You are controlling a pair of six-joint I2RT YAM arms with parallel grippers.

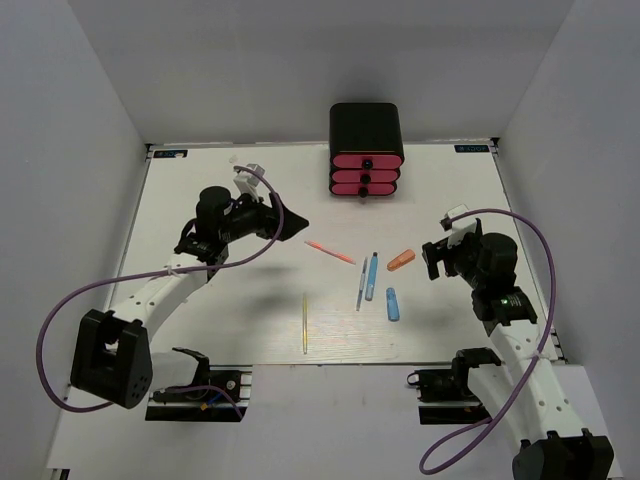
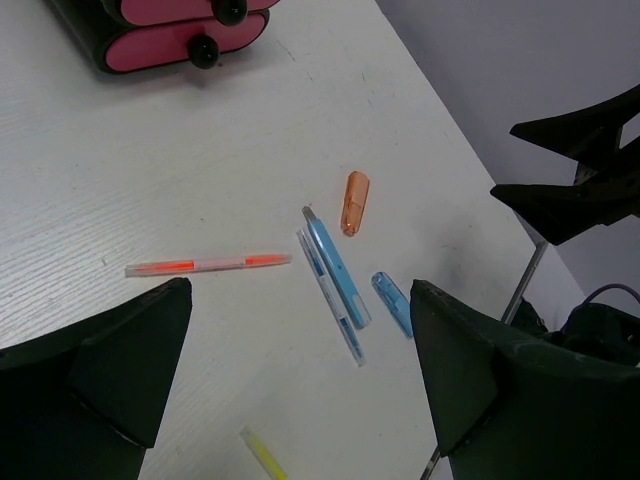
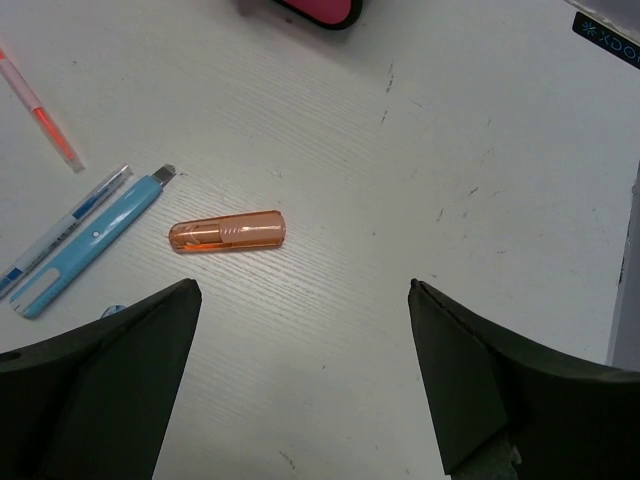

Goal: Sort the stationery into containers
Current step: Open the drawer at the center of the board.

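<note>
- the orange stub (image 3: 227, 232) lies flat on the table (image 1: 200, 320), just ahead of the right pincer (image 3: 303, 290) and not yet between its fingers.
- the blue stub (image 1: 393, 304) sits near that pincer too, closer to the arm bases.
- the light blue marker (image 1: 371, 277) and slim grey-blue pen (image 1: 362, 288) lie side by side, almost touching, between the two pincers.
- the pink-orange pen (image 1: 330, 251) lies just ahead of the left pincer (image 1: 292, 222); the yellow stick (image 1: 305, 322) lies apart, back toward the bases.
- the three pink drawers (image 1: 367, 172) in the black cabinet (image 1: 366, 125) look closed, well beyond both pincers.
- both pincers are spread wide and hold nothing.
- sorting looks unstarted. the next move likely calls for pulling a drawer out by its knob (image 1: 366, 161), or lowering the right pincer so its fingers straddle the orange stub across its width.
</note>
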